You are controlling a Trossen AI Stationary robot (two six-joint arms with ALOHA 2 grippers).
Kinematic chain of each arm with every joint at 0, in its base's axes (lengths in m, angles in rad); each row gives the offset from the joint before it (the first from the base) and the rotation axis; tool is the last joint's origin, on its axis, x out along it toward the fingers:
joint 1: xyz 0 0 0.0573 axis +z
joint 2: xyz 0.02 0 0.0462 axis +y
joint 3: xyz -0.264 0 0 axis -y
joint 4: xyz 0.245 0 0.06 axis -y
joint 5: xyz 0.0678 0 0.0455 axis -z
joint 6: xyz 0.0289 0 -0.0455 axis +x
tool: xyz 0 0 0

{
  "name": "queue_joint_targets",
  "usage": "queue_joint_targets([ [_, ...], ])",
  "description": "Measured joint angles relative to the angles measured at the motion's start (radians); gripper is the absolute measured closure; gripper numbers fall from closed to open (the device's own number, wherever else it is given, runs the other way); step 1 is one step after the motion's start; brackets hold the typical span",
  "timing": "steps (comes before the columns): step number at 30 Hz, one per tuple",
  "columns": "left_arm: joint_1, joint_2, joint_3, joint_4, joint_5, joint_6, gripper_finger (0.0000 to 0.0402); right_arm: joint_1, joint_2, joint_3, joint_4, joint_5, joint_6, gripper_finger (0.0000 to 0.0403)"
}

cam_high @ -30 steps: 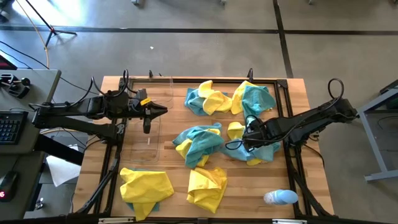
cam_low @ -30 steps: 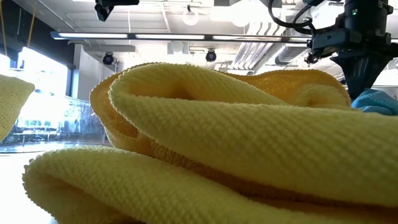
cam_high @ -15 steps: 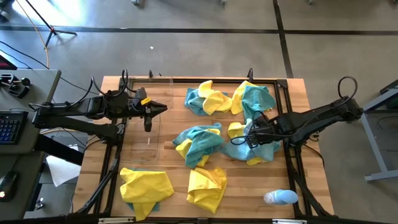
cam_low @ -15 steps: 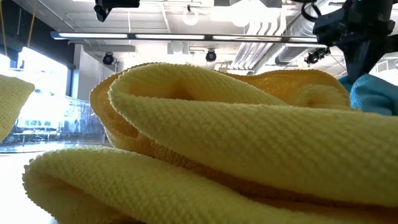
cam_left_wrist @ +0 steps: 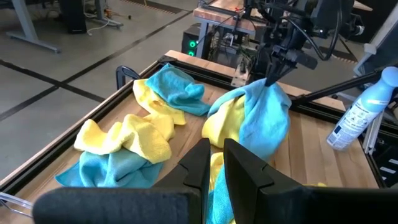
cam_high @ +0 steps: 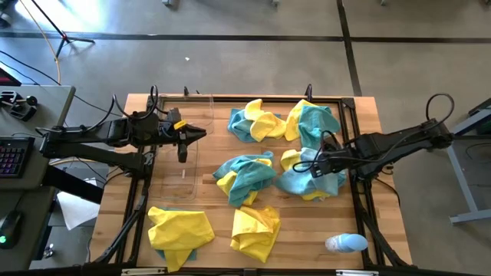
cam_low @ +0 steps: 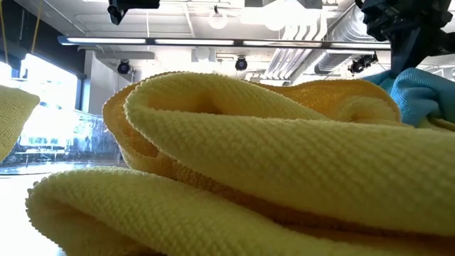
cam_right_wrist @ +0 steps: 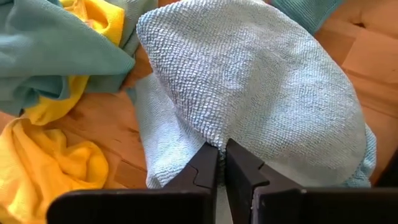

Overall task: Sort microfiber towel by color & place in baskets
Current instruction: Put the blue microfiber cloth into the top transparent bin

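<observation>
Right gripper has risen, jaws pinching a fuzzy teal towel into a peak.

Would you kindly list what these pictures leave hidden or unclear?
- Low view: a yellow towel right at the lens blocks nearly the whole table.
- High view: the clear baskets barely show; whether they hold anything is unclear.
- High view: the right tool is shut on a teal towel; what lies beneath stays covered.
- Left wrist view: the spray bottle has an unreadable label.

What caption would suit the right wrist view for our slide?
Right claw shut on a teal-blue towel, lifting it above yellow towels on the table.
</observation>
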Motion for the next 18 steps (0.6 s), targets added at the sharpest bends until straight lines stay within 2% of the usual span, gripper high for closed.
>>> queue_joint_targets([
  [11, 0.0, 0.0, 0.0, 0.0, 0.0, 0.0, 0.0366, 0.0, 0.115, 0.0, 0.001, -0.003, -0.041, 0.0344],
  [15, 0.0, 0.0, 0.0, 0.0, 0.0, -0.002, 0.0366, 0.0, 0.129, 0.0, 0.001, -0.006, -0.041, 0.0343],
  [18, 0.0, 0.0, 0.0, 0.0, 0.0, -0.002, 0.0366, 0.0, 0.128, 0.0, 0.001, -0.005, -0.042, 0.0358],
])
